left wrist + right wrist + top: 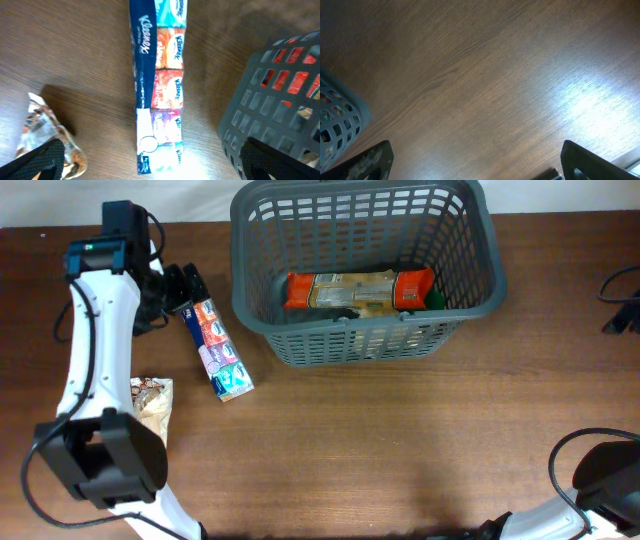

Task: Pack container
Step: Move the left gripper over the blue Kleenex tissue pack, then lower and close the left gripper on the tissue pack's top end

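Left end effector [157, 162] and right end effector [475, 162] spread wide, left seemingly above tissues [160, 85]

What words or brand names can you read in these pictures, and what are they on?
"Kleenex": on the tissue pack, repeated along its blue side and on its small packets.
Smaller print there: too small to read.
Packet in the basket: print too blurred.
Foil bag: nothing readable.
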`<state>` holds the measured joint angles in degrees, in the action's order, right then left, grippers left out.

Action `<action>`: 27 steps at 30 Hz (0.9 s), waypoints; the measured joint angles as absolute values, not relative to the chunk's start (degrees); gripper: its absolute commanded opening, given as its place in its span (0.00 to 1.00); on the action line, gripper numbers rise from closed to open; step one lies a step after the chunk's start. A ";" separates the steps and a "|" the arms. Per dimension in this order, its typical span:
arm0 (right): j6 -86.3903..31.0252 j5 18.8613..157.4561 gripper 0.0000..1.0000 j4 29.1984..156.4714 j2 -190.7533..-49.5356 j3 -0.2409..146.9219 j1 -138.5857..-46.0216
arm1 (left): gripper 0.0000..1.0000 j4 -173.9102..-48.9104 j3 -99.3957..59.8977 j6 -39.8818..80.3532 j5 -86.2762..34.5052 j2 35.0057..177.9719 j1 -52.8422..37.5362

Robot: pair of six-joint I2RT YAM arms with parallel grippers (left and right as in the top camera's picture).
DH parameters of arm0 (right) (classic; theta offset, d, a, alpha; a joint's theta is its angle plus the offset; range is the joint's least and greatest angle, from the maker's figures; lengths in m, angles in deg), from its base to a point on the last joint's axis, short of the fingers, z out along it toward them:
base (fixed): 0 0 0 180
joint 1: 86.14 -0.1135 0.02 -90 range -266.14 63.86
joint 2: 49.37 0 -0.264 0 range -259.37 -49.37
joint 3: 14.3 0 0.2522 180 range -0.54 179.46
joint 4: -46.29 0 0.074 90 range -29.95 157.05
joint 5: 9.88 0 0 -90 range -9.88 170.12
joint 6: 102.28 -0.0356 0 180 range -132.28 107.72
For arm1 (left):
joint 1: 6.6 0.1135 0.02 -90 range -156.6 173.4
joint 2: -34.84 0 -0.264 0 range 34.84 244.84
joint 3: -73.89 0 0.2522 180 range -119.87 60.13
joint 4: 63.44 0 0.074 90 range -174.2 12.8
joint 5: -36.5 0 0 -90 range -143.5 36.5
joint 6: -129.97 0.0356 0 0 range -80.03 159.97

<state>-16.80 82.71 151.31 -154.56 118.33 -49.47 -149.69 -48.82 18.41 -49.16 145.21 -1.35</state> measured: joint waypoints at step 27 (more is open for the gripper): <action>-16.82 82.71 0.99 151.31 -154.56 118.33 -49.47 | 1.00 -148.27 -48.80 11.83 -50.93 155.04 -5.19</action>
<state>-16.82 82.71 151.31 -154.56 118.33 -49.47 -148.27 -48.80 11.83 -50.93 155.04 -5.19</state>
